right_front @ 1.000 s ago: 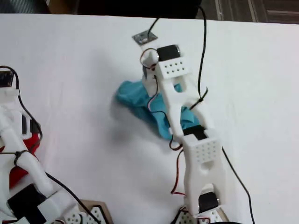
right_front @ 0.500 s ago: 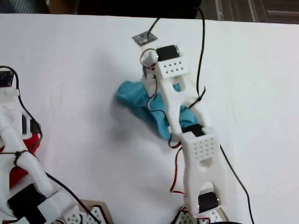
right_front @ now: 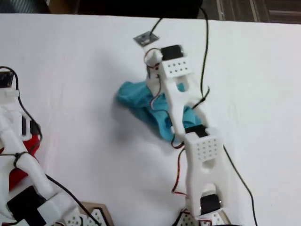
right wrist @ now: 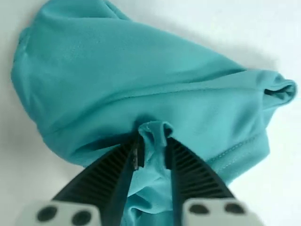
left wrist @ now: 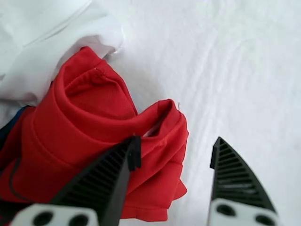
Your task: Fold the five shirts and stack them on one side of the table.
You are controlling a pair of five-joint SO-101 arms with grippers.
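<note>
- Teal shirt (right_front: 136,101): crumpled heap near the middle of the table (right_front: 70,61), not folded.
- Right gripper (right wrist: 152,154): directly over the teal shirt. Its jaws are drawn in on a small raised fold of the cloth, pinched between the 2 fingers.
- Right arm (right_front: 176,94): stretched across the teal shirt, covering part of it in the high view.
- Red shirt (right_front: 16,174): bunched at the table edge, well to the left of the teal shirt, partly behind the left arm (right_front: 19,136).
- Left gripper (left wrist: 175,151): at the red shirt, well apart from the teal shirt. Jaws spread wide, nothing held; 1 finger (left wrist: 110,176) over red cloth, the other over bare table.
- White cloth (left wrist: 42,42): touching the red shirt; bearing from the teal shirt cannot be told.
- Grey square (right_front: 145,37): the camera board on the right gripper, above the table.
</note>
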